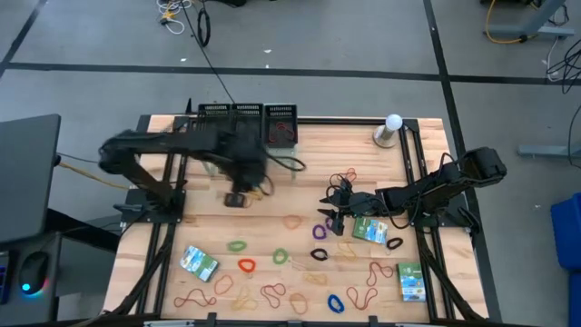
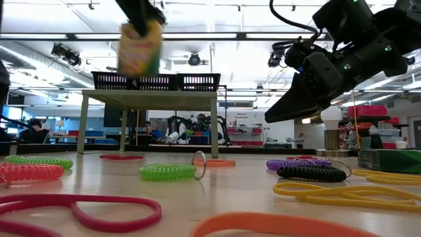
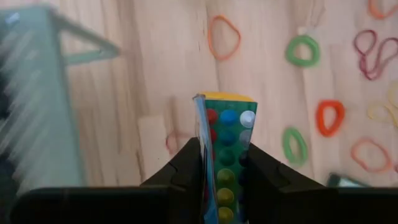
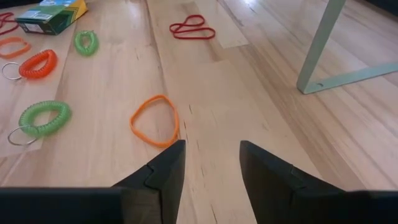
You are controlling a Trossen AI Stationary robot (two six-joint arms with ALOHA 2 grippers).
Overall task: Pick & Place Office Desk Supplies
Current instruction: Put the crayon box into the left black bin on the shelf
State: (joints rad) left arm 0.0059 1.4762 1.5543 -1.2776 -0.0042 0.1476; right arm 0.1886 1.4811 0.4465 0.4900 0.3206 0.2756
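Note:
A small green packet [image 3: 227, 127] with coloured dots and a yellow end sits between the fingers of my left gripper [image 3: 225, 158]. In the low view the packet [image 2: 139, 49] hangs high above the table in front of the pale-green shelf [image 2: 151, 96], below my left gripper [image 2: 139, 18]. My right gripper [image 4: 211, 163] stands open low over the table's right half [image 1: 332, 211], nothing between its fingers, an orange rubber band [image 4: 154, 120] just ahead of it. More bands and coil loops [image 1: 238, 245] and other packets [image 1: 198, 262] lie flat on the wood. My left gripper pinches the packet between its two fingers, on two opposite sides near its upper end [image 3: 214, 163], the dotted face toward the wrist camera. The fingers come from above, slanting steeply down. The packet hangs below them, roughly upright and lifted clear of the table.
Black mesh trays [image 1: 247, 114] stand on the shelf at the table's far edge. A white bulb on a stand [image 1: 392, 127] is at the far right. Packets [image 1: 369, 230] [image 1: 411, 282] lie by the right arm. Bands crowd the near half.

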